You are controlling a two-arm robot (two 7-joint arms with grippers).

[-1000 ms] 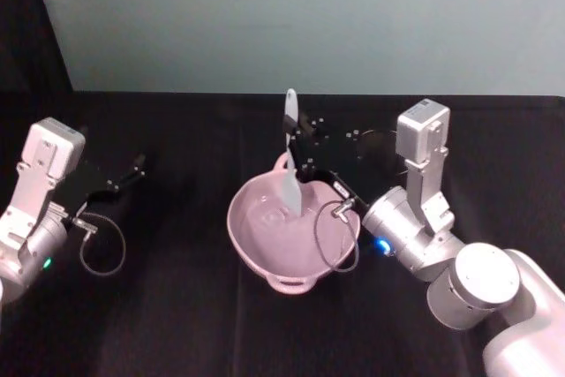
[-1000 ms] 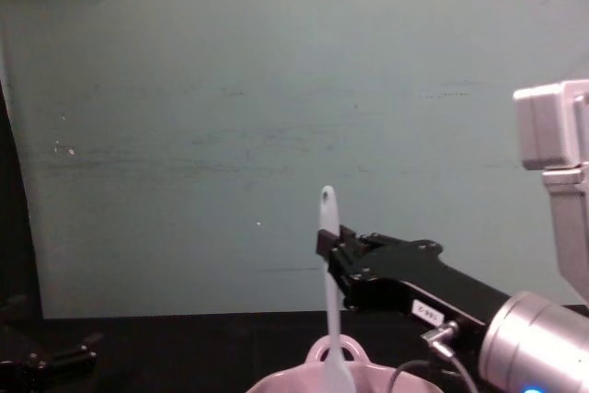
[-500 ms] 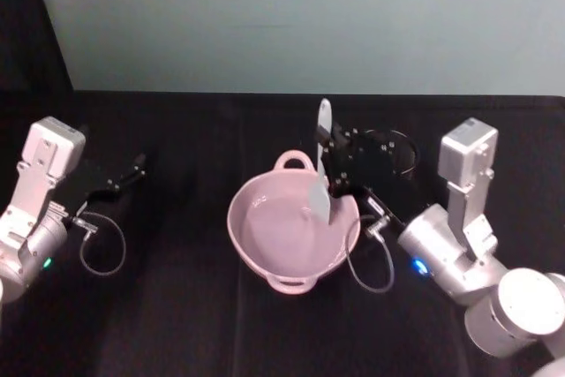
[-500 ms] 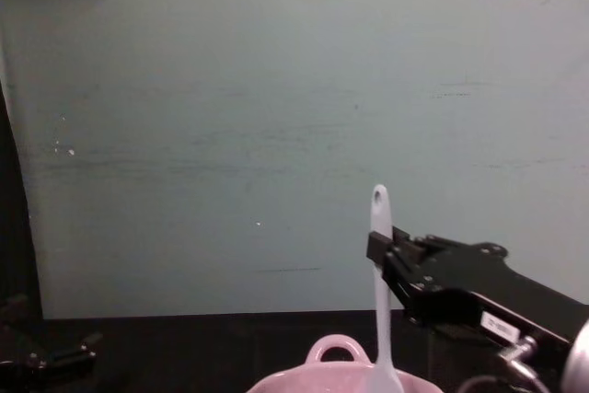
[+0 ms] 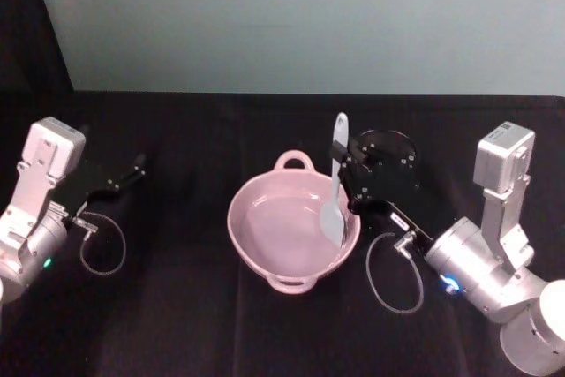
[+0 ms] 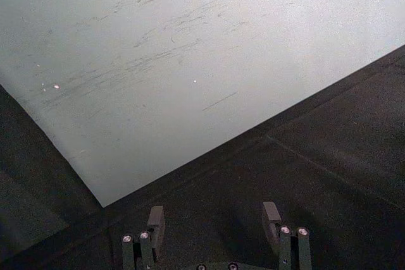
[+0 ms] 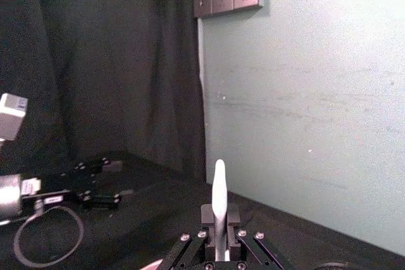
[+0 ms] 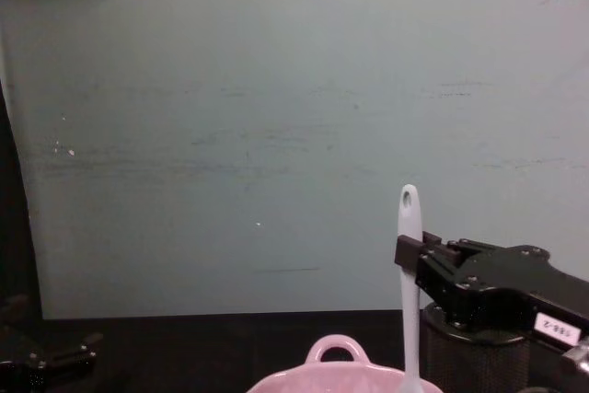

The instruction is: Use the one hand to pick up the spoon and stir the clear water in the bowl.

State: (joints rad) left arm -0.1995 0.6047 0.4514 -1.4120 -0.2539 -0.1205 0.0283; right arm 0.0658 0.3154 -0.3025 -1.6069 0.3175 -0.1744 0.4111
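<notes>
The slim white plastic spoon (image 5: 335,184) stands nearly upright, holed handle end up, its oval blade down inside the glossy pink round bowl (image 5: 235,221) by the right rim. The right claw (image 5: 347,165) is clamped on the handle. The left claw (image 5: 134,168) sits open at the left of the black table (image 5: 177,306).

Black left claw (image 5: 139,164) and right claw (image 5: 343,170), silver-grey wrists (image 5: 461,259), looped cables (image 5: 387,276), white label (image 8: 552,326).
</notes>
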